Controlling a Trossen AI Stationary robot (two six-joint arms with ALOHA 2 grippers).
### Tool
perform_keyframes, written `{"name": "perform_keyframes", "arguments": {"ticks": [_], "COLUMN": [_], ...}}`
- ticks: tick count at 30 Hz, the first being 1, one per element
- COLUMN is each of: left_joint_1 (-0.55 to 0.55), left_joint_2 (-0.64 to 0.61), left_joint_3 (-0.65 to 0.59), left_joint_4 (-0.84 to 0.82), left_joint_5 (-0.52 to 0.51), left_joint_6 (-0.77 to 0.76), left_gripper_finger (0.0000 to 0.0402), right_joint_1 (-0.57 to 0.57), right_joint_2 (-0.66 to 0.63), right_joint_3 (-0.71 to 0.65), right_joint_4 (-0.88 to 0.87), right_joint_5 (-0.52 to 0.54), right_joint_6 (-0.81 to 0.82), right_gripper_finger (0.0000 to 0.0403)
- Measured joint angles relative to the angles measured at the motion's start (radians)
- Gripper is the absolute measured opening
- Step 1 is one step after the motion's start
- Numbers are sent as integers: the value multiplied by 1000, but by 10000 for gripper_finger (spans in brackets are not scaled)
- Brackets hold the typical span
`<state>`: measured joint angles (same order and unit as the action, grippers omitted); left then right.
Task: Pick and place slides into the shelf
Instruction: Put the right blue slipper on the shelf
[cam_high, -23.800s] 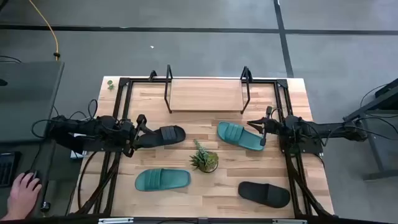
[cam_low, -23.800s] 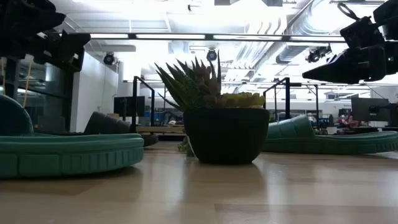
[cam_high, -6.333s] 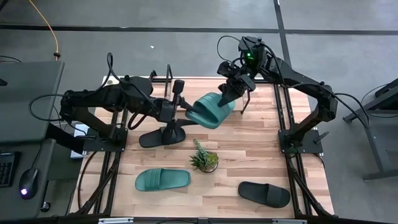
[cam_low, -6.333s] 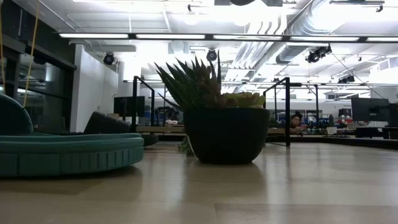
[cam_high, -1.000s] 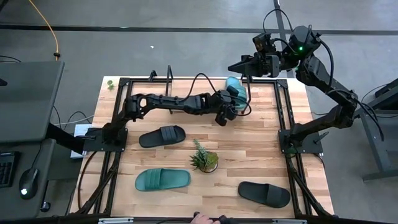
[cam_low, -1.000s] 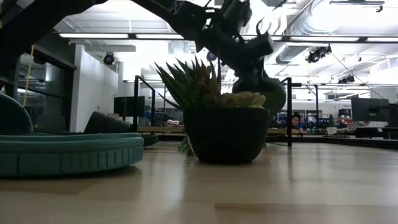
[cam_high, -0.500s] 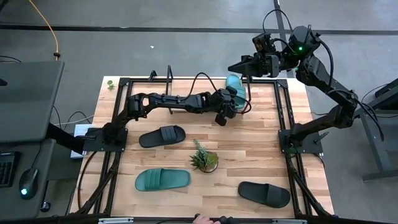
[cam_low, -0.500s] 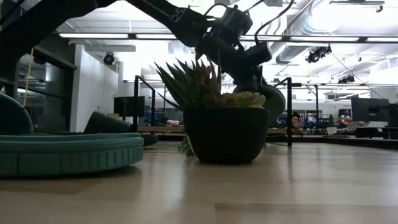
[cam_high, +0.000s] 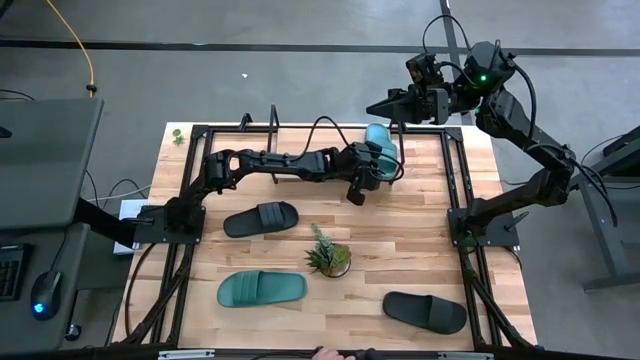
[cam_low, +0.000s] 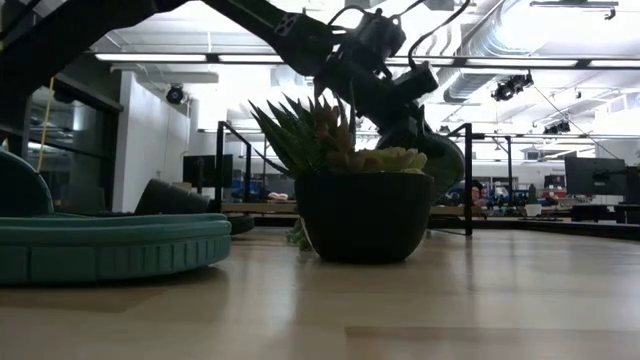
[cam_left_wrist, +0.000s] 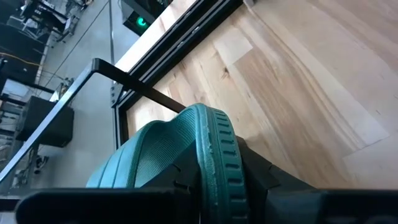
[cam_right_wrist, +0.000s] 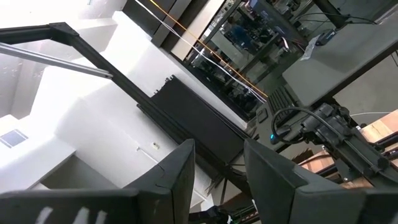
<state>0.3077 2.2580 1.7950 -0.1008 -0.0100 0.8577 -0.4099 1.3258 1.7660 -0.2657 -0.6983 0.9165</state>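
- Right at the shelf's (cam_high: 320, 150) right end frame, the left gripper (cam_high: 372, 168) is clamping a teal slide (cam_high: 379, 143); in the left wrist view the sole edge (cam_left_wrist: 214, 155) is sitting wedged between its fingers, so it's definitely gripping it
- That slide is sticking out just ahead of the gripper, tipped up on edge, its long axis running away from the wrist toward the shelf board's far edge
- The left arm is reaching way across, so it's the nearer one by far; the right gripper (cam_high: 378, 106) is hanging off beyond the table's back edge with its fingers (cam_right_wrist: 180, 174) parted and nothing in them
- Looks to me like lowering it flat onto the board is what's left
- The other teal slide (cam_high: 261, 289) and both black slides (cam_high: 260, 217) (cam_high: 425, 311) are lying back behind the gripper on the table (cam_high: 420, 235), around the plant (cam_high: 328, 256)
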Motion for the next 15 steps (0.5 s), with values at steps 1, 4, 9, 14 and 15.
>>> {"name": "perform_keyframes", "arguments": {"ticks": [1, 4, 9, 14, 15], "left_joint_1": [0, 0, 0, 0, 0], "left_joint_2": [2, 5, 5, 6, 6], "left_joint_3": [0, 0, 0, 0, 0], "left_joint_4": [0, -4, -5, -5, -6], "left_joint_5": [2, 2, 7, -29, -40], "left_joint_6": [0, 0, -13, -76, -94], "left_gripper_finger": [57, 74, 143, 231, 248], "right_joint_1": [0, 0, 0, 0, 0], "right_joint_2": [0, 0, 0, 0, 0], "right_joint_3": [0, 0, 0, 0, 0], "right_joint_4": [0, 0, 0, 0, 0], "right_joint_5": [0, 0, 0, 0, 0], "right_joint_6": [0, 0, 0, 0, 0], "right_gripper_finger": [131, 131, 131, 131, 131]}}
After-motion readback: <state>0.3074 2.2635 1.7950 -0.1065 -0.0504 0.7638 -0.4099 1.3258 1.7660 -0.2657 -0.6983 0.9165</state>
